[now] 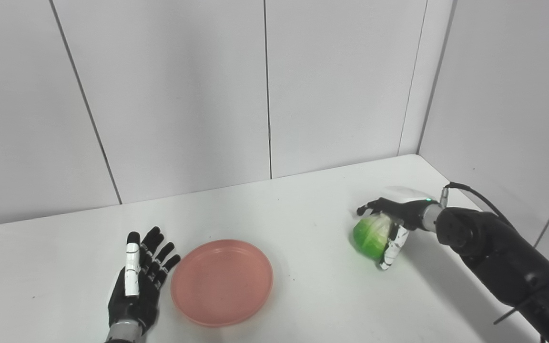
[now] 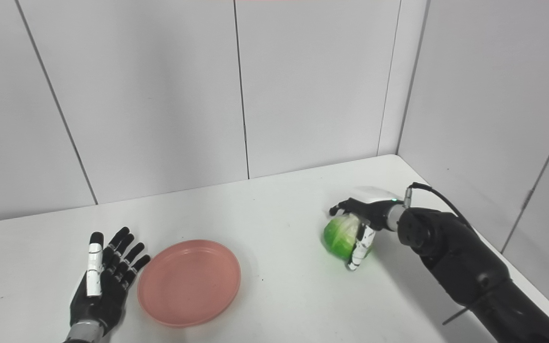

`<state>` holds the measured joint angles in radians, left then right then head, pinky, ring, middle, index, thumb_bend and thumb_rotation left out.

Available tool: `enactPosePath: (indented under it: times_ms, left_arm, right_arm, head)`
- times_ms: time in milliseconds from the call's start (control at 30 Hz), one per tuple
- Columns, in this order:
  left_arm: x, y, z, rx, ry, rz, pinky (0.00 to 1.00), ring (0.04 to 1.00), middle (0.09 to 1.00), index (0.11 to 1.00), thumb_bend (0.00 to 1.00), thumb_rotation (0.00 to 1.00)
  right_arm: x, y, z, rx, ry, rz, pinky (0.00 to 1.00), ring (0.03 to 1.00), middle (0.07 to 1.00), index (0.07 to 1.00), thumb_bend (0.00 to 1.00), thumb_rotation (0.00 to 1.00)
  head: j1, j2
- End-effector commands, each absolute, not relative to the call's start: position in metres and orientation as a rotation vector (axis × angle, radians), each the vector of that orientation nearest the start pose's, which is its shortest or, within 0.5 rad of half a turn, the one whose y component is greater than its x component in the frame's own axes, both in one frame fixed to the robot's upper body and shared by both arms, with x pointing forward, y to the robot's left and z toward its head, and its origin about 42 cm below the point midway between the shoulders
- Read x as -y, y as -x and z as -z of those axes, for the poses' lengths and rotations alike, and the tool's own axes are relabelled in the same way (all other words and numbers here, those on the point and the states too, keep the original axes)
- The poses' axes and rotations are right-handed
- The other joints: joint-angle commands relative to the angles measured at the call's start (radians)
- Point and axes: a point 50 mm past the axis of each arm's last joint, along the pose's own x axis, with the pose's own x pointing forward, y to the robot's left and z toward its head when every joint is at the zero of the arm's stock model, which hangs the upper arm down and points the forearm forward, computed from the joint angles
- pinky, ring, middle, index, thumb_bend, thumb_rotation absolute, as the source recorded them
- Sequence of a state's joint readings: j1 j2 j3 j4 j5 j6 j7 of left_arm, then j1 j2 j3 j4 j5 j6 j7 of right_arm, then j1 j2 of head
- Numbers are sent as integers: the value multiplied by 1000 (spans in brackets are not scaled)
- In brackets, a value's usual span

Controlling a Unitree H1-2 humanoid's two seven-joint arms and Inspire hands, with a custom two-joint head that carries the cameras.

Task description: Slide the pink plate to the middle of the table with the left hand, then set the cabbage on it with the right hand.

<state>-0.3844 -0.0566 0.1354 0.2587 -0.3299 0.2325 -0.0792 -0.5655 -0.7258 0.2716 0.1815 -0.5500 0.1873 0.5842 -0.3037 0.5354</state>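
Pink plate (image 1: 221, 282) flat on the white table (image 1: 303, 200), toward the near edge and a little left of the table's middle, empty and upright, rim unbroken all round.

Left hand (image 1: 137, 281) just beside the plate's left rim, lying low over the tabletop with palm turned toward the plate and fingers (image 1: 162, 255) spread and stretched toward the far side, holding nothing. Thumb with its white segments nearest the camera's left, pointing far. Fingertips close to the plate's left edge; contact with the rim not clear from either view.

Cabbage (image 1: 370, 236) well to the right of the plate, on the right part of the table, a round green head with a paler patch on top. Resting on the tabletop or barely above it: cannot tell which. Right hand (image 1: 389, 224) wrapped over it from the right side, dark fingers curled across the top and far side, the white-patterned thumb (image 1: 392, 247) pressed down the near right flank, so clamped around the cabbage. Small green light lit on the back of the hand, a dark cable looping off the wrist. Right forearm reaching in from the near right corner.

White panelled walls (image 1: 184, 95) behind and to the right of the table.
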Motion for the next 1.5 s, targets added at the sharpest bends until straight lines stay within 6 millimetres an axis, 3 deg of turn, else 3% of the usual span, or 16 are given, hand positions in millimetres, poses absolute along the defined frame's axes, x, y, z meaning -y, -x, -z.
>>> enactPosePath:
  times_ms: [0, 167, 333, 400, 500, 700, 1033, 1233, 1467]
  left_arm:
    - [-176, -401, -130, -157, 409, 121, 834, 894, 949, 845, 726, 868]
    - [-171, -401, -131, -164, 424, 116, 843, 899, 944, 841, 719, 858]
    - [-165, -400, -132, -164, 427, 115, 829, 892, 941, 833, 726, 858]
    - [-163, -399, -132, -163, 431, 116, 827, 891, 942, 832, 726, 859]
    - [-158, -398, -132, -169, 433, 115, 834, 890, 941, 835, 729, 863]
    - [-141, -395, -131, -185, 439, 103, 817, 876, 924, 829, 733, 850]
    - [-108, -396, -129, -186, 439, 101, 790, 852, 909, 801, 704, 866]
    - [-103, -395, -127, -189, 433, 84, 793, 849, 900, 801, 720, 857]
    - [-108, -395, -126, -186, 403, 69, 770, 840, 897, 797, 719, 888]
  right_arm:
    - [357, -436, -296, -103, 1337, -377, 505, 454, 708, 811, 525, 0]
    - [323, -428, -336, 145, 1348, -374, 431, 451, 681, 805, 526, 0]
    - [292, -421, -359, 298, 1390, -382, 328, 451, 607, 702, 522, 0]
    - [282, -418, -364, 348, 1392, -401, 324, 451, 593, 685, 522, 0]
    - [264, -414, -371, 406, 1393, -442, 334, 451, 501, 662, 532, 0]
    - [241, -410, -374, 484, 1426, -504, 322, 450, 491, 661, 533, 0]
    - [188, -424, -353, 585, 1447, -664, 335, 449, 492, 661, 533, 0]
    - [166, -441, -316, 545, 1434, -734, 346, 451, 492, 667, 532, 0]
    - [156, -456, -277, 511, 1432, -795, 355, 452, 493, 666, 533, 0]
  head:
    - [5, 3]
    - [16, 9]
    - [37, 15]
    - [50, 18]
    - [74, 22]
    - [171, 21]
    - [331, 33]
    - [374, 37]
    - [397, 43]
